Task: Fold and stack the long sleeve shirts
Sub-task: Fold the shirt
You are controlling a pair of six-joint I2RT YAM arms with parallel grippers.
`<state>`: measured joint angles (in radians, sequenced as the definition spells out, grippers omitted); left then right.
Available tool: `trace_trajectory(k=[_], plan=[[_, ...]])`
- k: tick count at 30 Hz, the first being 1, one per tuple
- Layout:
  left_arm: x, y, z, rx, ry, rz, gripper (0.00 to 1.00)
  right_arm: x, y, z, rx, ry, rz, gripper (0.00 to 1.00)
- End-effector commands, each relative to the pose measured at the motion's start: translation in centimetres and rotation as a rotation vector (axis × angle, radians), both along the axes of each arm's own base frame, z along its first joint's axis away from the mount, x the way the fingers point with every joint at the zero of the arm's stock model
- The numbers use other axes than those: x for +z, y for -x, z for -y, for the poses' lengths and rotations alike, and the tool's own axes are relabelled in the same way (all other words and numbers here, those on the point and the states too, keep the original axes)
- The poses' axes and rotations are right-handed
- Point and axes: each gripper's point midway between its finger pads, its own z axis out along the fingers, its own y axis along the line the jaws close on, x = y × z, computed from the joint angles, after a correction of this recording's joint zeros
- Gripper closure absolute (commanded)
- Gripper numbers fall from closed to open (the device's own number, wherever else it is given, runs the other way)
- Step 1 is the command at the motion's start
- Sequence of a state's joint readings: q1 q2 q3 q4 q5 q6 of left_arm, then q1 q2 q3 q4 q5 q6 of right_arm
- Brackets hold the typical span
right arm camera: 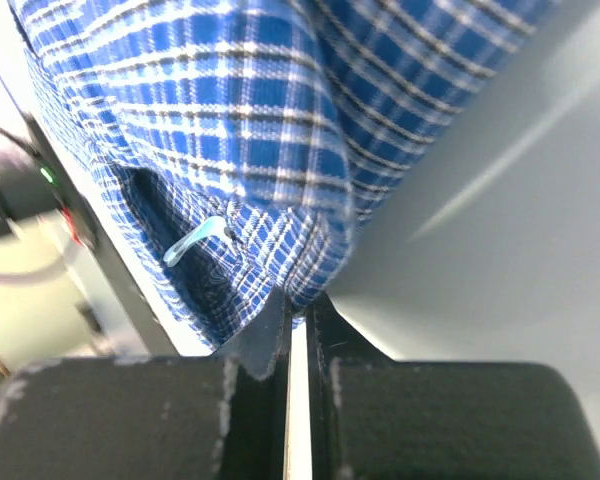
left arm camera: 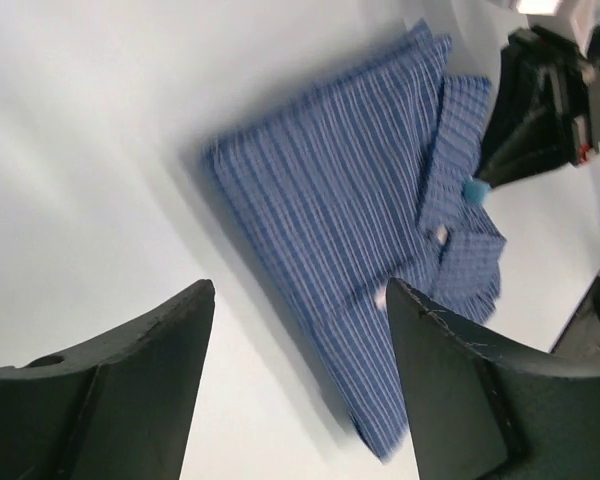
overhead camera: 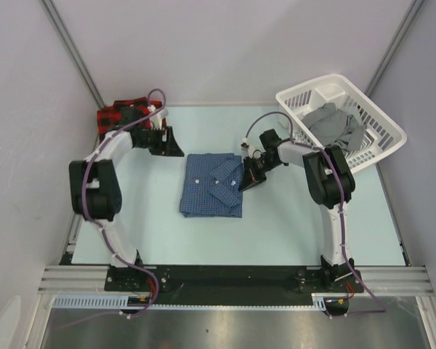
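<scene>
Pale, matte table (overhead camera: 291, 218). Centre: blue check shirt (overhead camera: 212, 185), folded flat, collar on its right side. Far left corner: red-and-black plaid shirt (overhead camera: 107, 118), folded. Far right corner: white basket (overhead camera: 384, 116), set askew.

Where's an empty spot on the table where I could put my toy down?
Biggest bare patch: the near strip of table between the blue shirt and the arm bases. Another sits at the back, between the left gripper and the basket. Crowded: the red plaid shirt corner, and around the right gripper at the blue shirt's collar.
</scene>
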<state>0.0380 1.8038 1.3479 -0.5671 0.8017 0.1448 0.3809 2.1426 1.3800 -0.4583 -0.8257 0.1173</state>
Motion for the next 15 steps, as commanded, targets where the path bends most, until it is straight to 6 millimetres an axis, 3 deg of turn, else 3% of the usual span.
trace_trajectory(k=[1, 5, 8, 9, 10, 12, 13, 15], plan=[[-1.0, -4.1, 4.2, -0.102, 0.077, 0.005, 0.26, -1.8, 1.2, 2.7, 0.265, 0.092, 0.022, 1.0], [-3.7, -7.6, 5.6, -0.084, 0.109, -0.053, 0.28, -2.0, 0.8, 2.9, 0.3, 0.093, -0.016, 1.0], [-5.3, -8.1, 6.1, -0.093, 0.103, -0.085, 0.31, -1.6, -0.2, 3.0, 0.324, 0.109, 0.008, 1.0], [-5.7, -7.9, 6.2, -0.096, 0.104, -0.101, 0.34, -2.3, -0.1, 3.0, 0.341, 0.115, -0.004, 1.0], [-6.2, -7.4, 6.2, -0.104, 0.107, -0.123, 0.37, -1.8, -1.2, 2.8, 0.345, 0.114, 0.024, 1.0], [-7.3, -6.1, 6.0, -0.105, 0.093, -0.177, 0.53, -2.3, -1.3, 3.0, 0.363, 0.127, 0.002, 1.0], [-7.5, -5.5, 5.8, -0.107, 0.088, -0.187, 0.58, -1.8, -2.3, 2.7, 0.366, 0.118, 0.035, 1.0], [-7.8, -2.7, 5.8, -0.127, 0.102, -0.228, 0.73, -2.0, -2.5, 2.8, 0.387, 0.11, 0.026, 1.0]])
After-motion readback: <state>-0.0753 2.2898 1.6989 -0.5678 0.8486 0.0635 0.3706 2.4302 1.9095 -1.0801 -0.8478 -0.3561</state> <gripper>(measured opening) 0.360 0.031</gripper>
